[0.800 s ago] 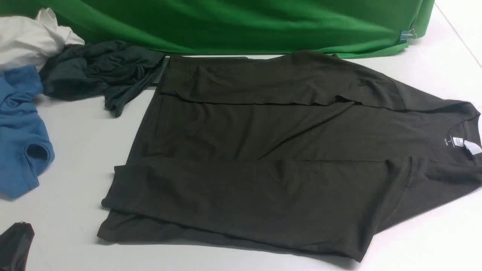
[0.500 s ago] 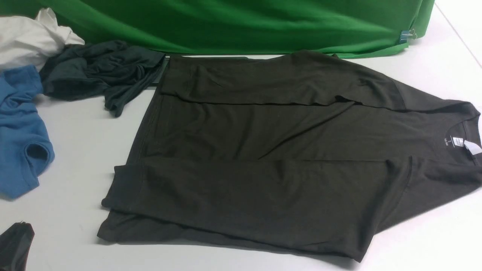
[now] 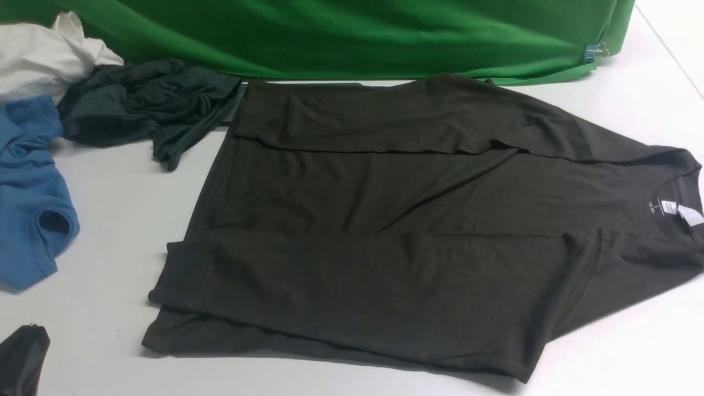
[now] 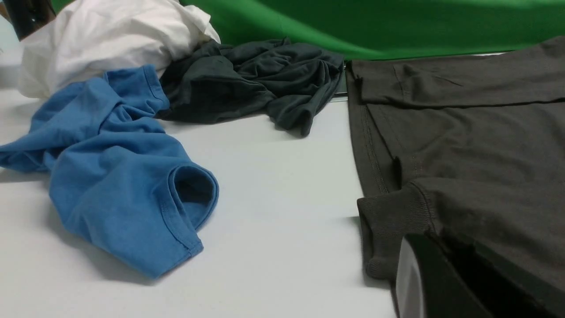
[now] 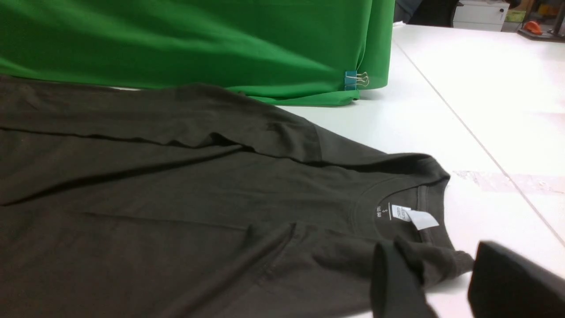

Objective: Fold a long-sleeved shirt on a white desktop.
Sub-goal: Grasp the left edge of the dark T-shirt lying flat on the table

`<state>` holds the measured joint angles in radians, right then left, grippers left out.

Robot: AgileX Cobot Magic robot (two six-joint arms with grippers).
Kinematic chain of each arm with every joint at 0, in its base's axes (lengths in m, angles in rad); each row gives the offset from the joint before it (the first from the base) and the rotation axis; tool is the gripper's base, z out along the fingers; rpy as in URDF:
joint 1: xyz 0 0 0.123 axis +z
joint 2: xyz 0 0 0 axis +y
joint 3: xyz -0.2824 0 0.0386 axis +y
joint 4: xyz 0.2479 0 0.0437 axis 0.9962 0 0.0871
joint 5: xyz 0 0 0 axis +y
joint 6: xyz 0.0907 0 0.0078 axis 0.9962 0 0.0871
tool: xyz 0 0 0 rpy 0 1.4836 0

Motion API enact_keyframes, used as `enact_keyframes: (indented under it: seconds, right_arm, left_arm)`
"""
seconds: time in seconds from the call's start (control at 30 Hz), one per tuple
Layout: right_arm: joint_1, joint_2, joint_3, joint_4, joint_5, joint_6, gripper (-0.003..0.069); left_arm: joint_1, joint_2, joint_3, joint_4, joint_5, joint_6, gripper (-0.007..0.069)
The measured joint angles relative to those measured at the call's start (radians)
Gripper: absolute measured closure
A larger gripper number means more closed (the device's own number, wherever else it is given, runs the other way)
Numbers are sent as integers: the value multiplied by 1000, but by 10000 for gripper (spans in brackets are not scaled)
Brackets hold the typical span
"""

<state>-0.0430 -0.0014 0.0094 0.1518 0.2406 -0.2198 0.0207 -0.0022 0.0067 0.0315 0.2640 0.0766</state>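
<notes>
The left claw point(image 4: 423, 274) hangs low over the desk point(image 3: 110, 231), near the hem corner of the shirt point(image 3: 385, 220) but apart from it. It is closed and carries nothing.

The shirt lies flat in the middle of the desk, hem to the left and neck to the right. Both sleeves are already laid inward along the body, the far sleeve point(image 3: 385, 115) and the near sleeve point(image 3: 357, 280).

The right claw point(image 5: 443, 274) is at the neck end, by the near shoulder. Its fingers stand partly apart and bare desk shows between them. It holds nothing. The shoulder edge of the cloth reaches into the line between the fingers, and whether it touches one of them I cannot tell.

I judge that the step in hand is the fold across the length, one end brought over to the other.
- Each claw should pinch all layers together, sleeve and body, so that the sleeves do not slide out.
- The lift should be small and equal on both sides, so that the fold line comes out straight.
- The hem end needs care, because the grey garment point(image 3: 148, 104) lies just beside the far hem corner and could be caught.

The count, from the left:
- one white garment point(image 3: 44, 55)
- one blue garment point(image 3: 30, 209)
- one grey garment
- one shirt, with two sleeves and one white label point(image 3: 687, 213)
- one green backdrop point(image 3: 357, 38)
- one clip point(image 3: 597, 52)
- two claws
</notes>
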Motion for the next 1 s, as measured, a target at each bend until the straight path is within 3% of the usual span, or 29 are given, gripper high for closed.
enact_keyframes:
  seconds: [0.17, 0.33, 0.63, 0.77, 0.87, 0.93, 1.0]
  right_arm:
    - [0, 0, 0, 0, 0, 1, 419]
    - [0, 0, 0, 0, -11, 1, 419]
    - [0, 0, 0, 0, -315, 1, 419]
    - [0, 0, 0, 0, -345, 1, 419]
    - [0, 0, 0, 3, -411, 46, 419]
    - [0, 0, 0, 6, -503, 194, 419]
    - [0, 0, 0, 7, -559, 248, 419]
  left_arm:
    - [0, 0, 0, 4, -57, 7, 605]
    - [0, 0, 0, 4, -238, 7, 605]
    - [0, 0, 0, 4, -334, 12, 605]
    - [0, 0, 0, 4, -348, 13, 605]
    - [0, 0, 0, -52, -438, -118, 605]
    - [0, 0, 0, -94, -541, -260, 605]
    - [0, 0, 0, -98, -626, -322, 605]
